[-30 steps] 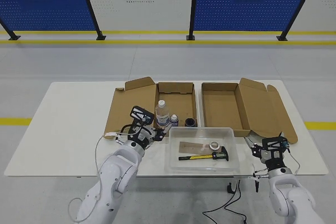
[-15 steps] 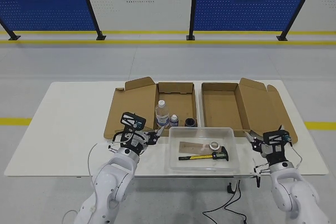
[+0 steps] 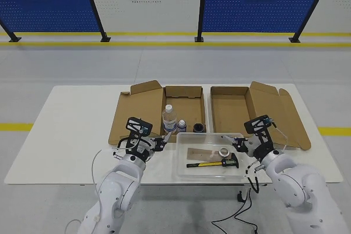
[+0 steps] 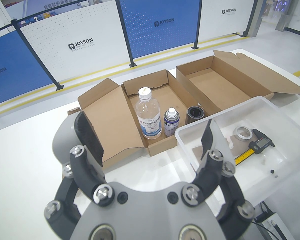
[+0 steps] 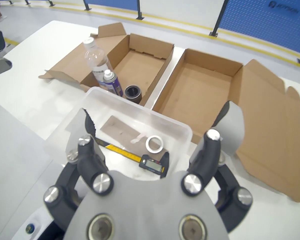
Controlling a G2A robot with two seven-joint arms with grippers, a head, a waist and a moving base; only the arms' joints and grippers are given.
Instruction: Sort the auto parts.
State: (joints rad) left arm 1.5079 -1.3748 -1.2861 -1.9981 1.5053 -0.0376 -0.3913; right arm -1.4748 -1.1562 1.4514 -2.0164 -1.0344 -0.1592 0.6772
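Observation:
A clear plastic bin (image 3: 181, 153) (image 4: 240, 103) (image 5: 115, 96) at the table's front holds a yellow-scaled digital caliper (image 3: 213, 164) (image 4: 257, 146) (image 5: 142, 159), a metal ring (image 3: 224, 152) (image 4: 243, 132) (image 5: 154, 144) and a brown card. The left cardboard box (image 3: 190, 93) (image 5: 150, 48) has a clear bottle (image 3: 169, 119) (image 4: 150, 116) (image 5: 95, 58), a spray can (image 3: 182, 125) (image 4: 171, 122) (image 5: 110, 81) and a black cylinder (image 3: 199, 127) (image 4: 193, 113) (image 5: 133, 93) along its near wall. My left gripper (image 3: 146, 140) (image 4: 148, 138) is open, left of the bin. Over the bin's right end, my right gripper (image 3: 251, 141) (image 5: 157, 123) is open and holds nothing.
An open cardboard box (image 3: 231, 111) (image 4: 215, 81) (image 5: 200, 86) with nothing in it stands right of the first one, flaps spread outward. A tiny black piece (image 4: 272, 171) lies on the bin floor. Cables hang off the table's front edge (image 3: 245, 199). Blue fence panels stand behind the table.
My right arm swung from the table's front right corner leftward and away to the bin's right end. The left arm drew back only slightly a second ago, then held still.

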